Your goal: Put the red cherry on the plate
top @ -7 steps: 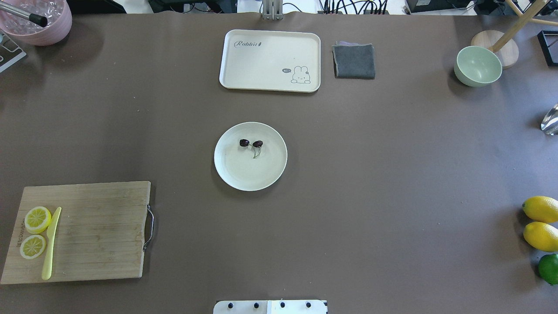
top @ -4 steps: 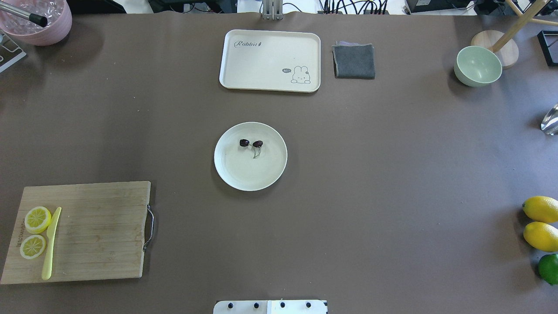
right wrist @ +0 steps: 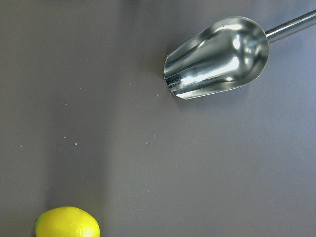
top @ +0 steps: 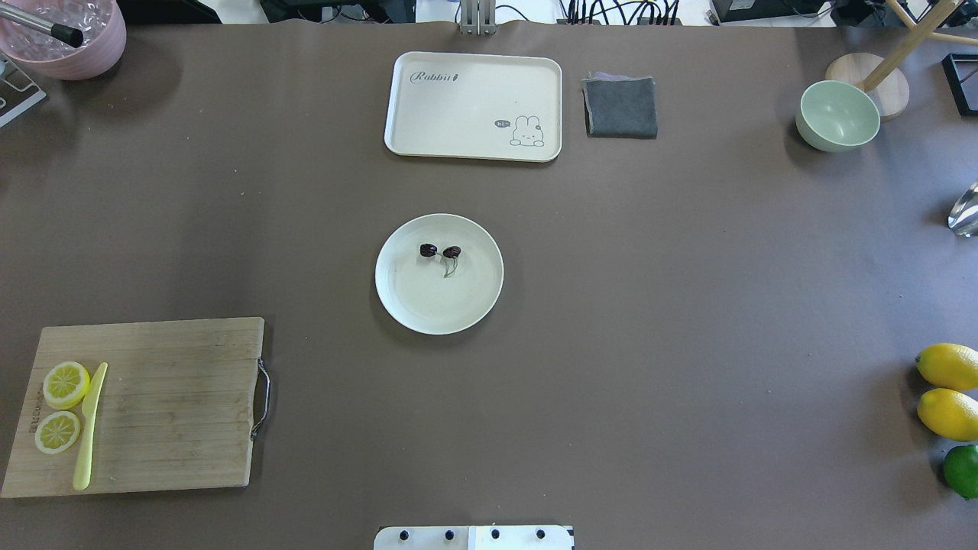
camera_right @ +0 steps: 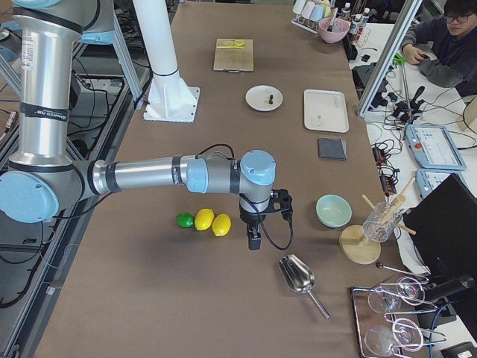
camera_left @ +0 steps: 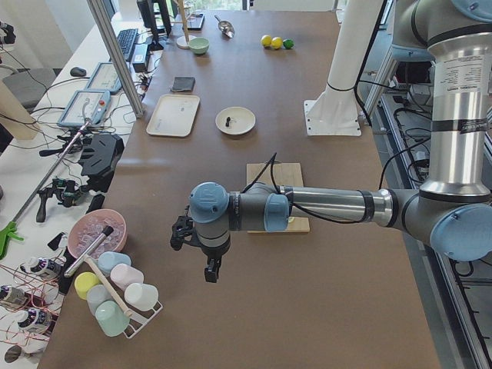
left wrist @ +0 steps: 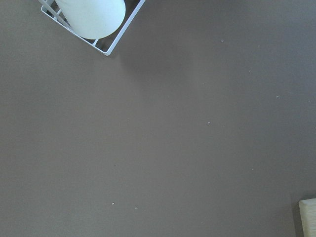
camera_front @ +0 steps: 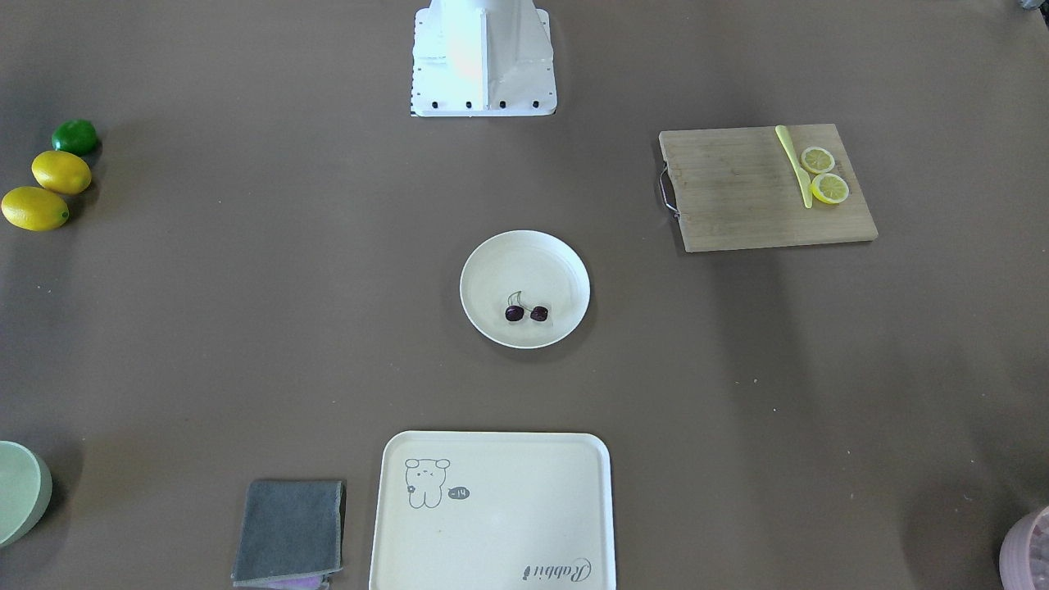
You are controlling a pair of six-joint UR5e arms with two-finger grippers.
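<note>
We are seeing the red cherry [top: 439,251] resting on the plate [top: 428,309], so the task seems done; the left claw [camera_left: 209,273] and right claw [camera_right: 254,240] are hanging aside, and we cannot tell their spread.

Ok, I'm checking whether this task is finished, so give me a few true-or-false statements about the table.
The cherries lie on the plate. True.
A grey cloth lies beside the tray. True.
Lemon slices sit on the tray. False: the lemon slices are on the cutting board.
The green bowl holds a lime. False: the bowl looks empty; the lime lies by two lemons.
</note>
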